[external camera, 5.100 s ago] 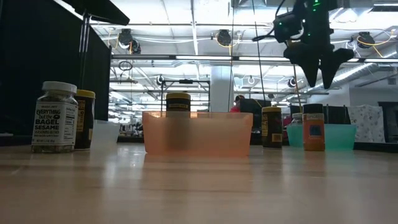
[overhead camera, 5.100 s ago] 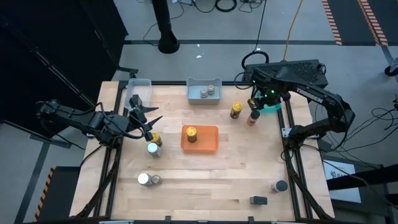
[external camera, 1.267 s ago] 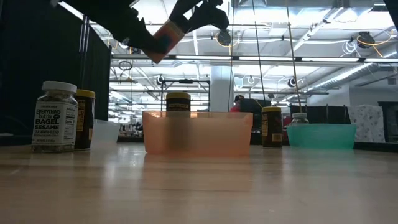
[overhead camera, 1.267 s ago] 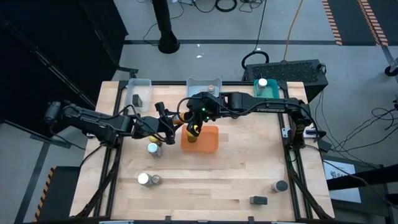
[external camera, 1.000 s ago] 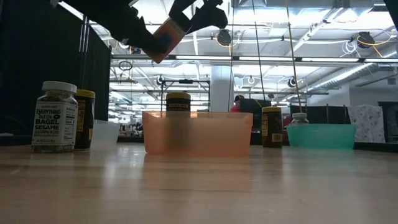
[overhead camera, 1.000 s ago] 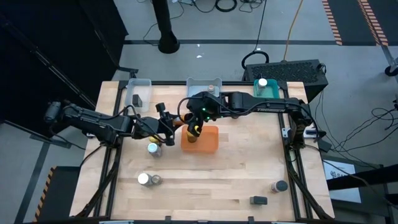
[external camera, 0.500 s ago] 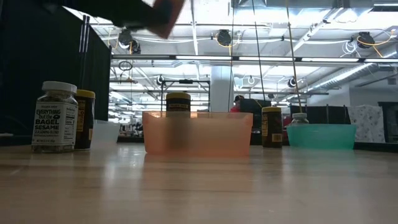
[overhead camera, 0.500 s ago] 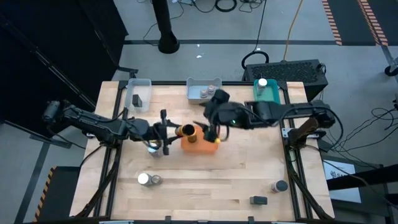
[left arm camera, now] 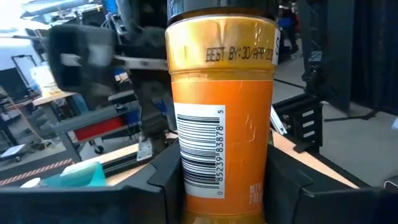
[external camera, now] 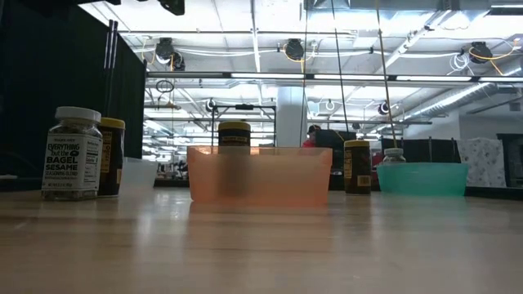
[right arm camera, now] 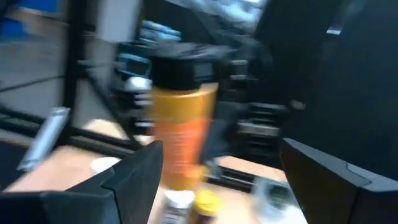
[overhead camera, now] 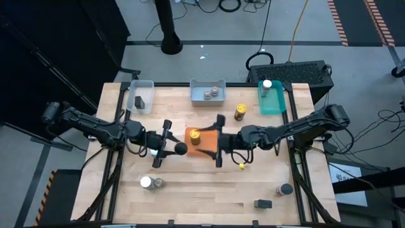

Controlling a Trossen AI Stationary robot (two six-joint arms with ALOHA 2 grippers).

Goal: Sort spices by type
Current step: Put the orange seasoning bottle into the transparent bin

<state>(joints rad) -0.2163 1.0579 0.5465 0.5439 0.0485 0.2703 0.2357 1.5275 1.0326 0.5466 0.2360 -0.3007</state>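
In the high view, mid-frame, the left gripper (overhead camera: 172, 148) pinches a dark-lidded orange spice jar (overhead camera: 180, 149) left of the orange tray (overhead camera: 209, 147); the right gripper (overhead camera: 218, 140) faces it, fingers spread. In the left wrist view the jar (left arm camera: 222, 106) fills the centre.

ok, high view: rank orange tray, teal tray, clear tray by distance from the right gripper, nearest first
1. orange tray, right beside the right gripper, mid-table.
2. teal tray, far right corner.
3. clear tray, far left corner.
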